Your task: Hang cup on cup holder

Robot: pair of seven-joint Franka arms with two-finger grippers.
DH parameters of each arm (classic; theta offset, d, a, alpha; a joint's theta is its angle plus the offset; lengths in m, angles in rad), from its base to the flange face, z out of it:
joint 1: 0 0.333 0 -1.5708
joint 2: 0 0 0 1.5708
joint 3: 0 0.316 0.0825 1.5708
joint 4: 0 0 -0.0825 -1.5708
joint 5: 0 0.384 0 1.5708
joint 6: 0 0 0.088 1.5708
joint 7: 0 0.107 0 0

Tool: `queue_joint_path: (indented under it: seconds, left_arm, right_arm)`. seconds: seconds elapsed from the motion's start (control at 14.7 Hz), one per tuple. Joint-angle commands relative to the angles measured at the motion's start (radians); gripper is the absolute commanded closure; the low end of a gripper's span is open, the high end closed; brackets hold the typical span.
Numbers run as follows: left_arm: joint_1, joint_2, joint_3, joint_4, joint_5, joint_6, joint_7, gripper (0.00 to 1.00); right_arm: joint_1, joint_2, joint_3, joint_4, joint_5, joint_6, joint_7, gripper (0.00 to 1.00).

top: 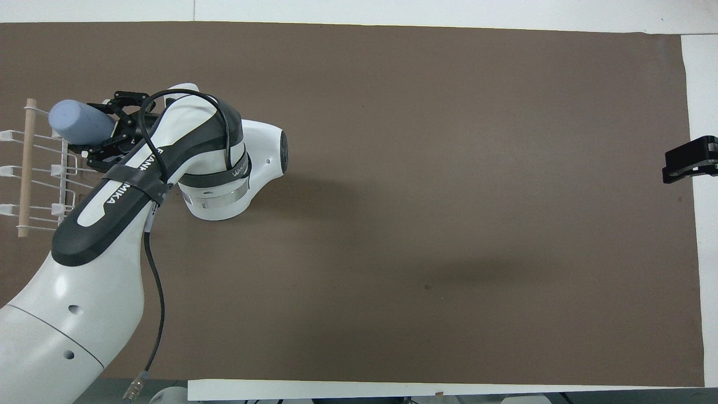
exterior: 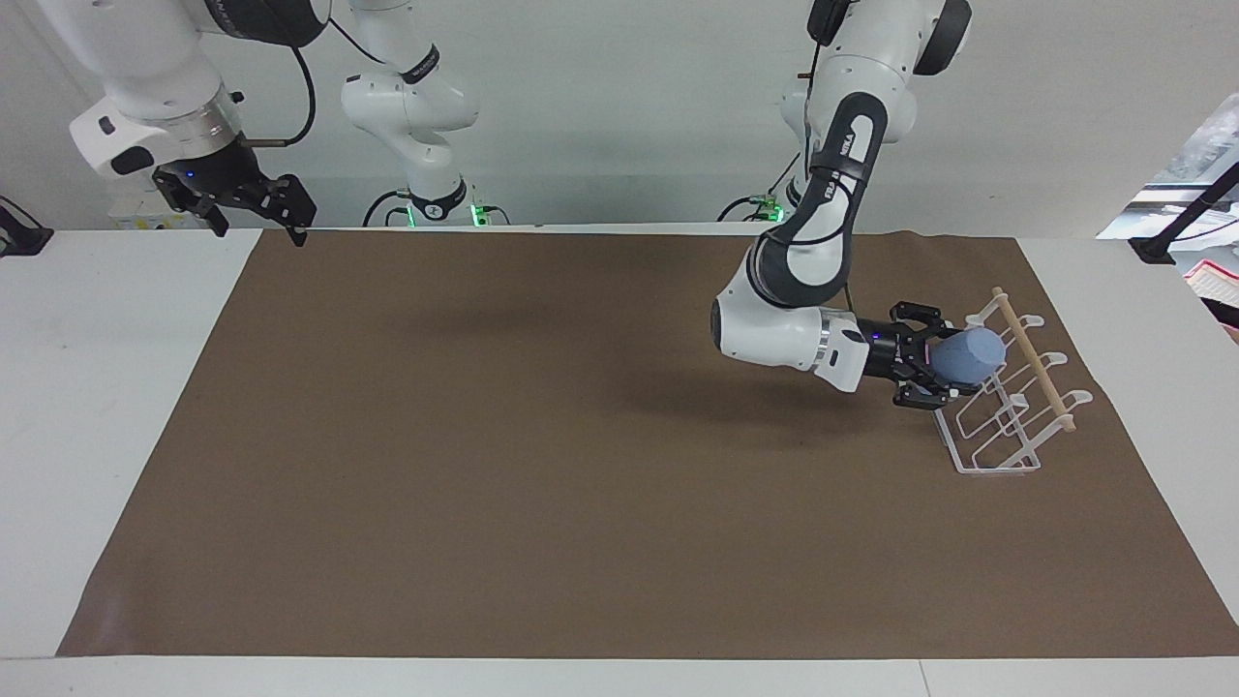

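The light-blue cup [exterior: 976,354] lies on its side in my left gripper [exterior: 941,360], its closed base pointing at the wooden dowel. The left gripper is shut on the cup and holds it just over the looped prongs of the white wire cup holder [exterior: 1012,438], which stands at the left arm's end of the table. I cannot tell whether the cup touches a prong. In the overhead view the cup [top: 77,120] and left gripper [top: 109,133] sit beside the cup holder's dowel [top: 25,168]. My right gripper [exterior: 259,225] is open and empty, waiting above the right arm's end of the table.
A brown mat [exterior: 542,455] covers most of the white table [exterior: 87,387]. The left arm's forearm [exterior: 784,334] stretches low over the mat beside the cup holder. The right gripper's tip [top: 683,165] shows at the mat's edge in the overhead view.
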Motion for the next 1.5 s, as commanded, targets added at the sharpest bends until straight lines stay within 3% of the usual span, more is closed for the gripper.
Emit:
queue_joint_path:
  seconds: [0.0, 0.41, 0.61, 1.43]
  left_arm:
    - [0.03, -0.007, -0.004, 0.008, 0.023, -0.018, -0.022, 1.0]
    - [0.09, -0.002, -0.004, -0.01, 0.041, 0.048, -0.042, 1.0]
    - [0.114, 0.04, -0.004, -0.004, 0.089, 0.057, -0.066, 1.0]
    - [0.151, 0.045, -0.005, -0.009, 0.09, 0.108, -0.092, 0.99]
  right_arm:
    - [-0.033, 0.031, 0.014, 0.042, 0.029, -0.03, -0.02, 0.01]
    - [-0.013, 0.008, 0.015, 0.003, 0.027, -0.027, -0.02, 0.01]
    - [-0.019, -0.005, 0.015, -0.004, 0.026, -0.028, -0.017, 0.01]
    - [-0.019, -0.012, 0.011, -0.024, 0.035, -0.028, -0.019, 0.01]
